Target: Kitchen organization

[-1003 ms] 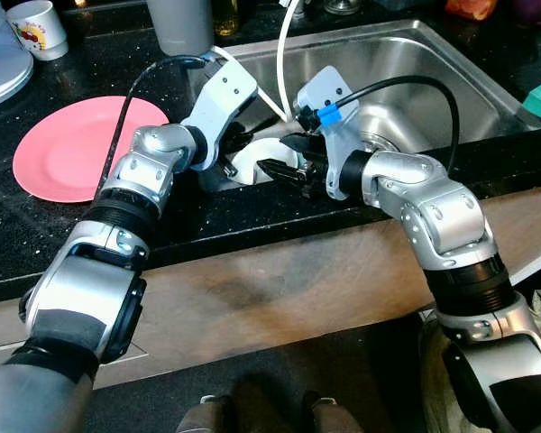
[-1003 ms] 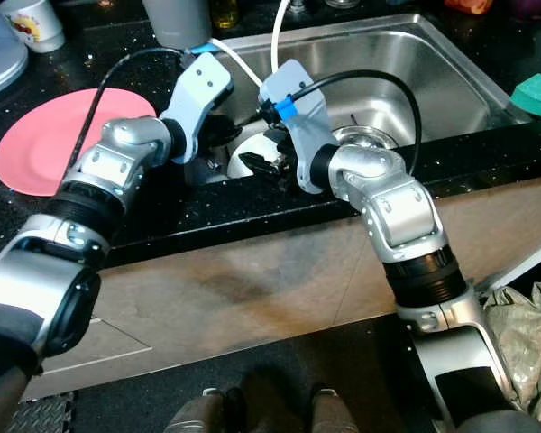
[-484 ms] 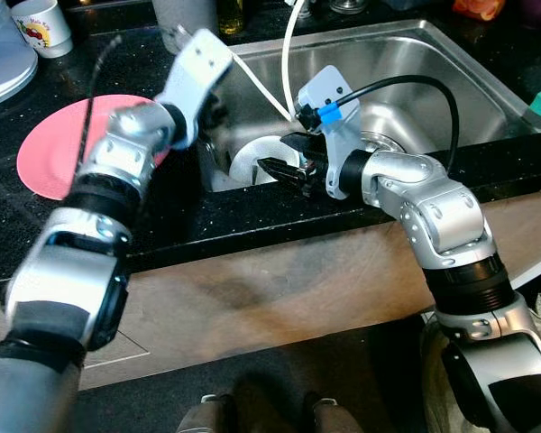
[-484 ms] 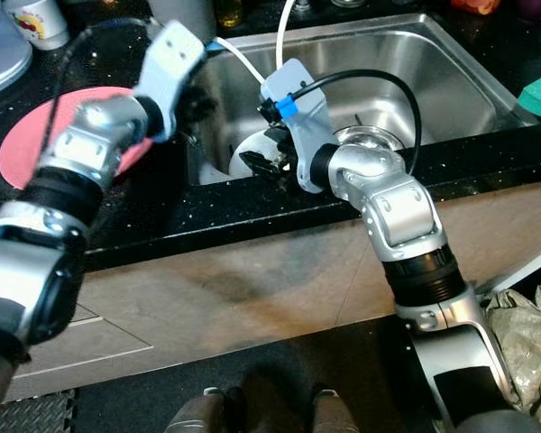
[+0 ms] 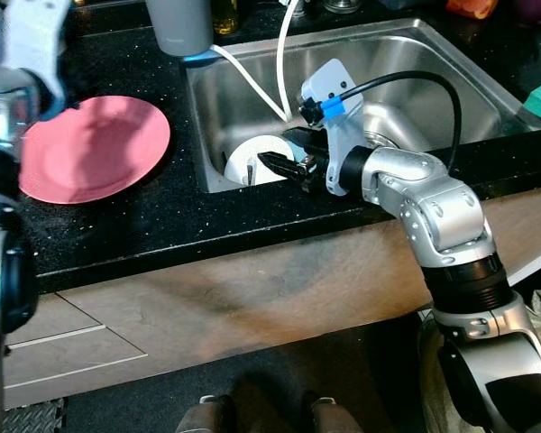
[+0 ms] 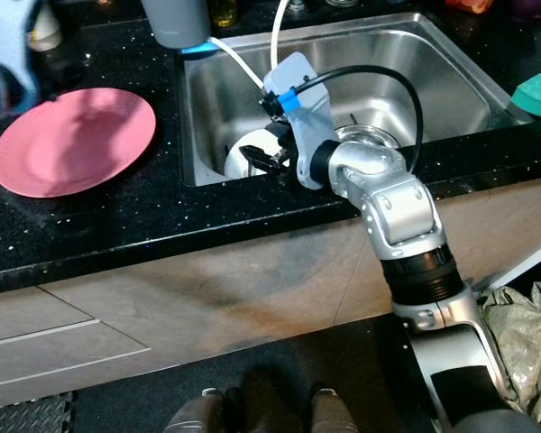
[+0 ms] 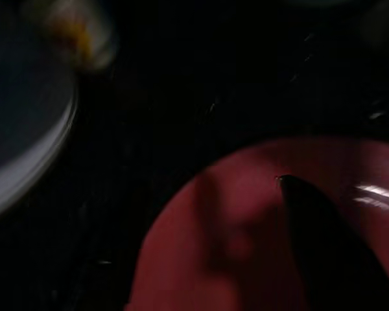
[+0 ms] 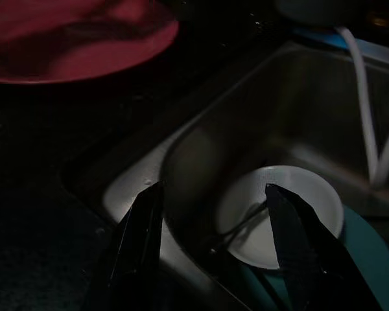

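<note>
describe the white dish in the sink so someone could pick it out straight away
Start at the steel sink set in the black counter. In its near left corner, just ahead of the right pincer, lies a small round white dish on something teal. It is the one white dish there; the pink plate sits out on the counter.

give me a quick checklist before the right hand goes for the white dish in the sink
1. Right hand open: ok, fingers spread.
2. White dish in line beyond the fingers: ok.
3. Dish free of clutter: not ok, a utensil lies on it and a teal dish sits under it.
4. White hose clear of the path: cannot tell.
5. Left hand out of the way: ok, over the pink plate.
</note>
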`<state>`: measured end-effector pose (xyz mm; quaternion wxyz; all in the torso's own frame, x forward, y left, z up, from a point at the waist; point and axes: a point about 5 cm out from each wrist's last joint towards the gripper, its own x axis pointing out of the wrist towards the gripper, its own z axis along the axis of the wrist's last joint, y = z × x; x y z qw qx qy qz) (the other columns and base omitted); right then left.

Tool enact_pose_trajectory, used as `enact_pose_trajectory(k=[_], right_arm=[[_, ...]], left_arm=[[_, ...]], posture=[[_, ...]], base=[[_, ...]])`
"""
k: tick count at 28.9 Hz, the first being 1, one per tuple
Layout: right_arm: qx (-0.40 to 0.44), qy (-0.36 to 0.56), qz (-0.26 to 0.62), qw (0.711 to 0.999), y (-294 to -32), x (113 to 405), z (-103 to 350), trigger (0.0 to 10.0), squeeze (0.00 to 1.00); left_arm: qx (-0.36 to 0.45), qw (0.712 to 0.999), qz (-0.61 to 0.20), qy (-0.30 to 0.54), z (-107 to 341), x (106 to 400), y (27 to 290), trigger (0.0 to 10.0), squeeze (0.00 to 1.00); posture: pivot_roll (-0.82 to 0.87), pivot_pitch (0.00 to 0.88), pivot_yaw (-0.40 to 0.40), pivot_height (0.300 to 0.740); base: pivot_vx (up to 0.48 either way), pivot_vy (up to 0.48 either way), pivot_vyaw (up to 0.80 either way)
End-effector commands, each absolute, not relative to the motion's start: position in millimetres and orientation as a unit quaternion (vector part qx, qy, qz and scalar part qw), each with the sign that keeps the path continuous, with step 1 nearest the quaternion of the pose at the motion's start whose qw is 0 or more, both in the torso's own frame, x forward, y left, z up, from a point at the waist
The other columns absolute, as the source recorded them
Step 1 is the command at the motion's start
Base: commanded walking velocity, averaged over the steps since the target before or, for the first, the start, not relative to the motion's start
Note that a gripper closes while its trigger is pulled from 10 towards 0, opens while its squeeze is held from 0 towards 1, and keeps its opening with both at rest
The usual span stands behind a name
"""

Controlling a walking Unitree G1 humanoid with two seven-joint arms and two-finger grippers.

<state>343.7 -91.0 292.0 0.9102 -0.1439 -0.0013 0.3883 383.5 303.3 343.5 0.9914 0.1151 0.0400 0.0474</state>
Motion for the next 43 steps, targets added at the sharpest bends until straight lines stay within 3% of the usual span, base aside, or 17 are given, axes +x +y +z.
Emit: enact_pose_trajectory(k=[1, 8, 9, 10, 19, 27, 34, 40, 41, 42, 43], right_arm=[[-0.144, -0.002, 0.395, 0.907, -87.7, 343.3, 291.0, 10.0, 0.00], [-0.146, 0.001, 0.397, 0.906, -87.4, 343.1, 289.8, 10.0, 0.00], [-0.145, 0.001, 0.398, 0.906, -87.6, 342.9, 289.6, 10.0, 0.00], [-0.145, 0.001, 0.398, 0.906, -87.9, 342.6, 289.2, 10.0, 0.00], [-0.147, 0.003, 0.399, 0.905, -88.0, 341.6, 287.8, 10.0, 0.00], [-0.152, 0.000, 0.400, 0.904, -87.2, 341.0, 288.7, 10.0, 0.00], [-0.154, -0.003, 0.398, 0.904, -87.6, 340.8, 290.2, 10.0, 0.00], [-0.154, -0.006, 0.396, 0.905, -88.1, 341.2, 291.5, 10.0, 0.00], [-0.154, -0.007, 0.396, 0.905, -87.9, 341.2, 291.8, 10.0, 0.00], [-0.154, -0.007, 0.396, 0.905, -87.8, 341.2, 292.1, 10.0, 0.00], [-0.153, -0.008, 0.396, 0.905, -87.7, 341.2, 292.3, 10.0, 0.00]], left_arm=[[0.077, 0.992, 0.081, 0.062, 336.4, 373.3, 325.3, 10.0, 1.00], [0.050, 0.985, 0.102, 0.130, 318.0, 355.7, 352.8, 10.0, 1.00], [0.034, 0.985, 0.107, 0.133, 316.6, 352.8, 356.9, 10.0, 0.56], [0.022, 0.984, 0.111, 0.139, 314.5, 349.9, 360.9, 10.0, 0.00], [-0.020, 0.975, 0.114, 0.188, 300.6, 339.4, 366.8, 10.0, 0.00], [-0.063, 0.967, 0.055, 0.241, 279.1, 343.2, 346.9, 10.0, 0.00], [-0.104, 0.965, 0.015, 0.239, 273.0, 350.1, 329.5, 10.0, 0.00], [-0.179, 0.967, -0.006, 0.182, 280.7, 359.8, 316.5, 10.0, 0.00], [-0.184, 0.967, -0.006, 0.177, 281.5, 360.5, 315.0, 7.0, 0.00], [-0.184, 0.967, -0.006, 0.175, 281.7, 360.8, 314.1, 7.0, 0.00], [-0.191, 0.967, -0.002, 0.168, 282.5, 361.6, 313.9, 0.0, 0.00]], posture=[[0.05, 0.211, 0.031, 0.740], [0.05, 0.213, 0.034, 0.740], [0.05, 0.212, 0.035, 0.740], [0.05, 0.212, 0.035, 0.740], [0.05, 0.205, 0.037, 0.740], [0.05, 0.202, 0.037, 0.740], [0.04, 0.198, 0.039, 0.740], [0.03, 0.200, 0.040, 0.740], [0.03, 0.201, 0.040, 0.740], [0.03, 0.201, 0.040, 0.740], [0.04, 0.202, 0.039, 0.740]], base=[[0.000, 0.000, 0.00], [0.000, 0.000, 0.00], [0.000, 0.000, 0.00], [0.000, 0.000, 0.00], [0.000, 0.000, 0.00], [0.000, 0.000, 0.00], [0.000, 0.000, 0.00], [0.000, 0.000, 0.00], [0.000, 0.000, 0.00], [0.000, 0.000, 0.00], [0.000, 0.000, 0.00]])
